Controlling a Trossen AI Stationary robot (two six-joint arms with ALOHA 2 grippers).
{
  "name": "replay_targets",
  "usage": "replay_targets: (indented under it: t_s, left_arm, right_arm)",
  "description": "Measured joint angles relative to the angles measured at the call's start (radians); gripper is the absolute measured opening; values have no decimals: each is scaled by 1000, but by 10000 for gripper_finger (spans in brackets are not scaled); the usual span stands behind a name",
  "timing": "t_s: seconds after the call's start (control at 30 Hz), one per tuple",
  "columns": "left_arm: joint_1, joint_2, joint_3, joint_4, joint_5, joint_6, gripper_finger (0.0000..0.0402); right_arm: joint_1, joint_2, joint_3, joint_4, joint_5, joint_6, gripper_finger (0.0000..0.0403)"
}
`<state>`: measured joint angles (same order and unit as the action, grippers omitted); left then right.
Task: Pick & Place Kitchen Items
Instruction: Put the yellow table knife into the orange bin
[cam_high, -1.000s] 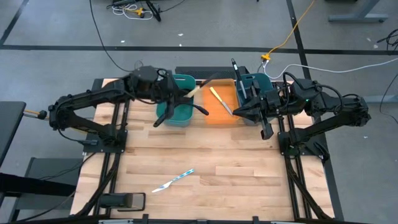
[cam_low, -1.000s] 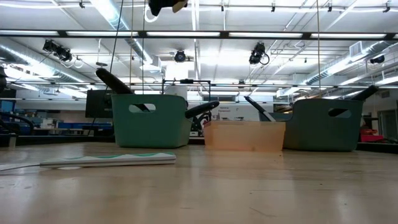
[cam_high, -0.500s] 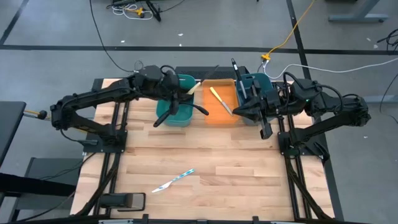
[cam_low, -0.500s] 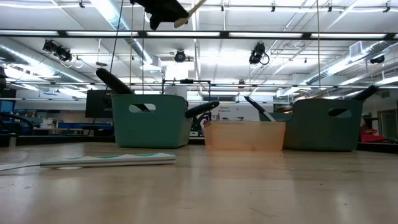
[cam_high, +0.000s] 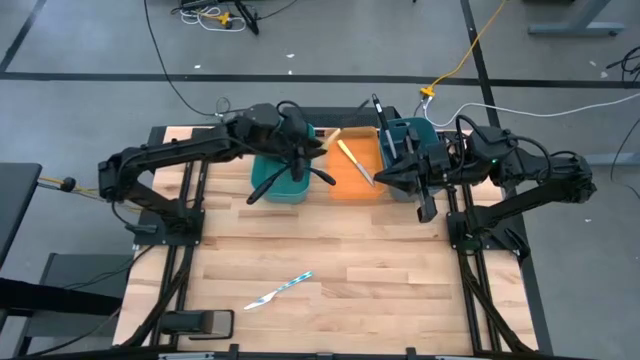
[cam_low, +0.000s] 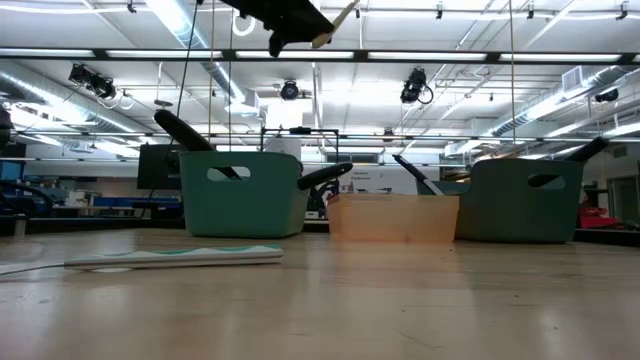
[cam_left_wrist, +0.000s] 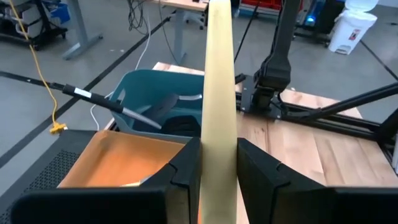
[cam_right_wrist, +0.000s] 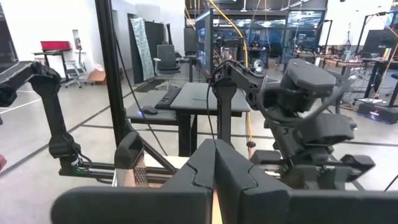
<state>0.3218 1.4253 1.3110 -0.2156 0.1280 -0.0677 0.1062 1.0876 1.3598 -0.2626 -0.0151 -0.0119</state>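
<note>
While raised above the teal bin (cam_high: 283, 172), left gripper (cam_high: 312, 150) clamps a pale-handled utensil (cam_left_wrist: 219, 99).

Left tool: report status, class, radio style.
Left tool shut on pale-handled utensil, above orange tray. Right tool shut, empty, by right bin. Nothing in the way.

- The pale yellow handle (cam_left_wrist: 219, 93) runs past the left wrist view's top edge; its working end is hidden.
- Utensils inside the teal bins (cam_low: 243, 193) are mostly hidden.
</note>
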Motion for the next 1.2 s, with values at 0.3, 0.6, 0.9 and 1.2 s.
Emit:
replay_targets:
  t_s: [0.3, 0.6, 0.9, 1.2]
  left_arm:
    - [0, 104, 146, -48, 3, 4, 86]
    - [7, 183, 254, -120, -10, -5, 86]
    - [16, 198, 254, -142, -51, -35, 86]
    - [14, 198, 253, -135, -91, -79, 86]
  right_arm:
    - [0, -49, 0, -5, 30, 47, 9]
    - [0, -127, 0, -52, 89, 35, 9]
    - [0, -151, 0, -74, 87, 22, 9]
    - [0, -152, 0, -98, 87, 6, 9]
